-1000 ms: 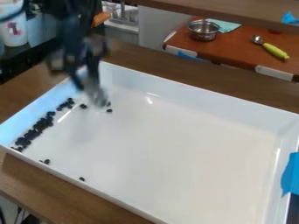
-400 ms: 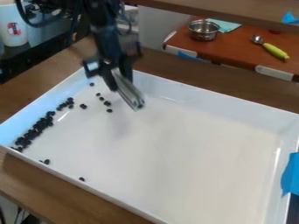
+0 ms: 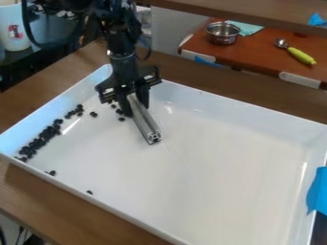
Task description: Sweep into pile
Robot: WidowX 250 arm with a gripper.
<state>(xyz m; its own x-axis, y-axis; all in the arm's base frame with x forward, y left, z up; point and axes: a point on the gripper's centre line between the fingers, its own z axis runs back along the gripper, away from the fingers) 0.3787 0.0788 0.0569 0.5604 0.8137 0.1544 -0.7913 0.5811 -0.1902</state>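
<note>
Over the upper left of the white tray (image 3: 211, 162) hangs my gripper (image 3: 135, 101), shut on a silver metal bar (image 3: 146, 122) that slants down and to the right. The bar's lower end is at or close above the tray floor; contact cannot be told. Dark beans (image 3: 43, 137) lie in a long band beside the tray's left wall. Several loose ones (image 3: 120, 111) are close to the left of the gripper, partly hidden by it. A few others (image 3: 52, 172) lie near the front wall.
A wooden ledge (image 3: 76, 206) surrounds the tray. Blue tape (image 3: 317, 191) covers part of the right wall. Behind, a red-brown table (image 3: 256, 50) holds a metal pot (image 3: 223, 32) and a spoon with a green handle (image 3: 301, 56). A white container (image 3: 14, 28) stands at the far left.
My gripper has come rightward from the upper left and then lower into the tray, carrying the bar. The tray has shifted very slightly in the view. The bean band keeps its shape.
</note>
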